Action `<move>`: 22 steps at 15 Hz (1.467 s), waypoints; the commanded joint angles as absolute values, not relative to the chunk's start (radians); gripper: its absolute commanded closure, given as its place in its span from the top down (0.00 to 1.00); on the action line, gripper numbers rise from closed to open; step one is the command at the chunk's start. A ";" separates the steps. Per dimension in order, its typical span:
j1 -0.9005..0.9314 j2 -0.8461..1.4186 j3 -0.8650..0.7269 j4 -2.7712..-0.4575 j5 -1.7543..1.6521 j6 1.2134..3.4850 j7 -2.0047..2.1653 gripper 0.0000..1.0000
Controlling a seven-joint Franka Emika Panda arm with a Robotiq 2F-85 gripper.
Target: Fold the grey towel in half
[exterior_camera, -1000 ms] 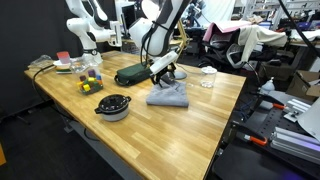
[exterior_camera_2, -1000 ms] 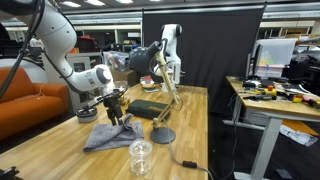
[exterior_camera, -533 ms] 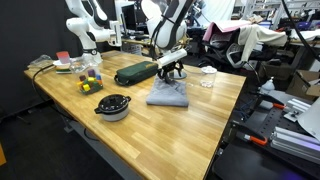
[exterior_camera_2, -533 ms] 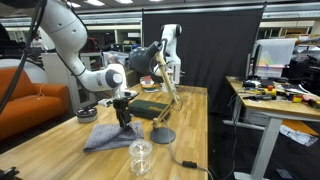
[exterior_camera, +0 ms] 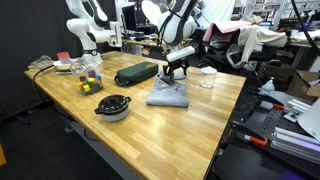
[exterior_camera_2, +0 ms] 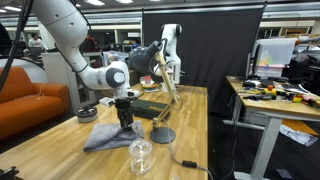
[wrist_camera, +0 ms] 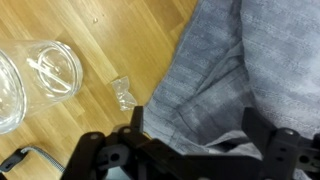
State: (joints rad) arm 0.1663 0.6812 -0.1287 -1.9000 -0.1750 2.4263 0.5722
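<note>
My arm point(exterior_camera_2: 62, 22) bends over and down; my gripper point(exterior_camera: 176, 71) points straight down, jaws spread wide.

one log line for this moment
grey towel: rumpled on wooden table, not held | pincer: open, empty, above it | fold: cannot tell

Zip case point(exterior_camera: 135, 73), dark bowl point(exterior_camera: 113, 107), glass jar point(exterior_camera_2: 141, 157)

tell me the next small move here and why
Probably lower straight down and close the jaws on the edge of the grey towel. The jaws stand open and empty just over the cloth. The wrist view shows the cloth's edge running under them beside the wooden table, so a pinch there should give a hold to carry across for the fold.
</note>
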 commanded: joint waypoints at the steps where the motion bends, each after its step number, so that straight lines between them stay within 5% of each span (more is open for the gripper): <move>1: 0.178 0.683 -0.141 -1.898 -0.162 2.426 0.564 1.00; 22: 0.111 0.769 -0.091 -1.797 -0.187 2.418 0.141 1.00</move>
